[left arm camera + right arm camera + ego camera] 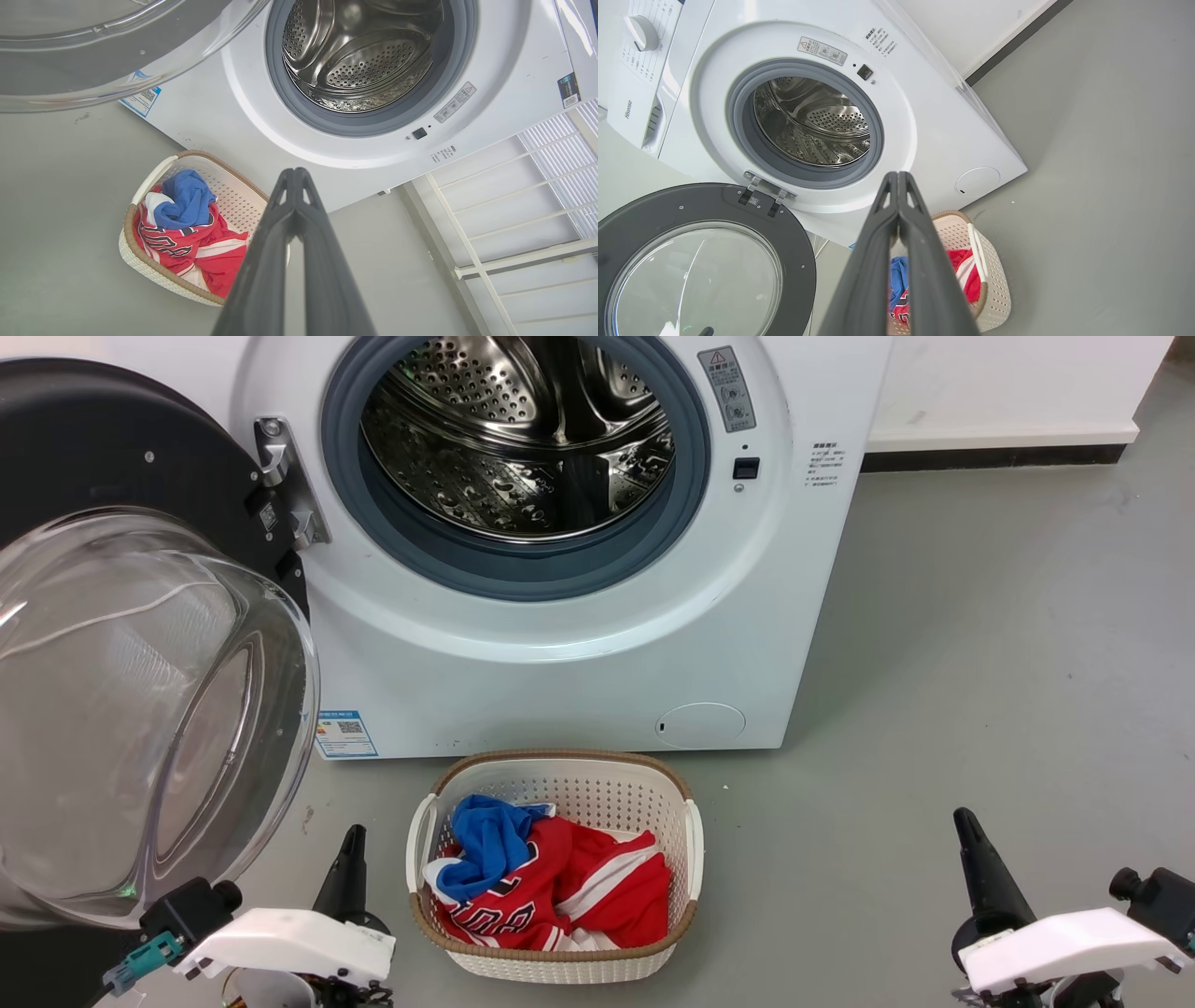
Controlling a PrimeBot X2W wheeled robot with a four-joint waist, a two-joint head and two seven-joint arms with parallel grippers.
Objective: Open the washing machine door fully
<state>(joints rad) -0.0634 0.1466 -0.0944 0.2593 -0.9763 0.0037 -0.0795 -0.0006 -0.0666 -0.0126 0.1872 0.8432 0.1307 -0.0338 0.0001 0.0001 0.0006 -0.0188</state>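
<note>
You're looking at the washing machine door (140, 644) hanging wide open. It's hinged at the hinge (285, 485) on the left side of the opening and sitting well clear of the drum (523, 439). The disc is standing upright on edge, hinge side at the washing machine (579, 653), free edge pointing out to the robot's left and toward the head cam. It's round, so no real long axis. The inner face is showing: black ring w/ the clear glass bowl bulging out at you. In the right wrist view you're getting that inner face nearly flat-on, beside the machine front, not over the opening.

The drum mouth is facing you, w/ the grey gasket (541, 574) running all round it and perforated steel behind.

The basket (693, 840) is sitting on the floor (980, 663) just in front of the machine, below the opening, btw your two arms. Inside it a red jersey (588, 887) w/ white trim is bunching up, and a blue garment (490, 840) is lying on top at the left.

The left gripper (294, 175) is hovering low at lower left, near the bottom of the bowl, jaws pressing tip to tip, gripping nothing. The right gripper (896, 176) is sitting at lower right, well apart from door and basket, jaws also closed on nothing.
</note>
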